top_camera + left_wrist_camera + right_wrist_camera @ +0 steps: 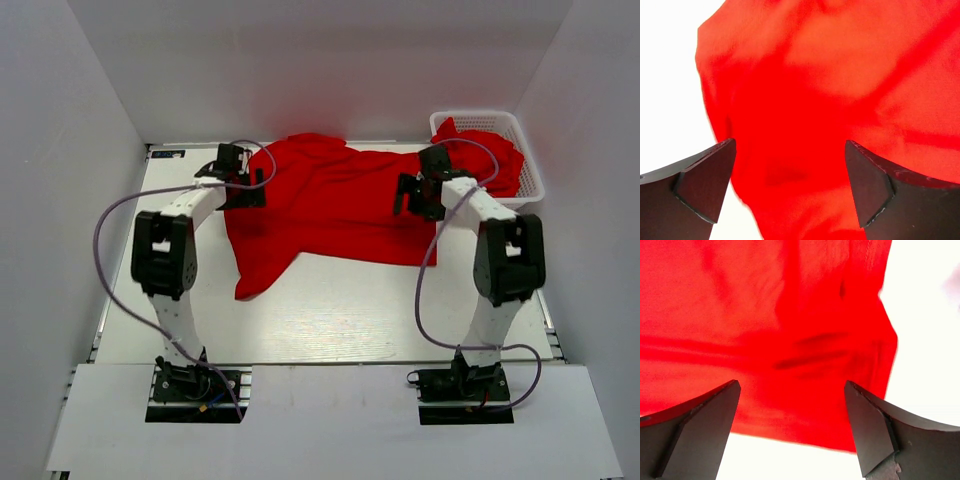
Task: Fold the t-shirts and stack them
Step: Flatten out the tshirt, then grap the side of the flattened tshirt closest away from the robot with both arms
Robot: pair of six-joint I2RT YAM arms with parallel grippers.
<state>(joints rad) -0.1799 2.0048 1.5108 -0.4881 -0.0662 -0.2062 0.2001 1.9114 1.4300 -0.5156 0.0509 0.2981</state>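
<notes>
A bright red t-shirt (325, 205) lies spread and rumpled across the back of the white table, one part trailing toward the front left. My left gripper (243, 185) hovers over its left edge, open and empty; the left wrist view shows the cloth (830, 100) below the spread jaws. My right gripper (412, 195) hovers over the shirt's right part, open and empty; the right wrist view shows the cloth's near edge and right corner (790, 355) below the jaws. More red t-shirts (497, 152) sit bunched in the basket.
A white plastic lattice basket (531, 170) stands at the back right corner. White walls close in the table on three sides. Bare white table (340, 310) lies in front of the shirt, between the arms.
</notes>
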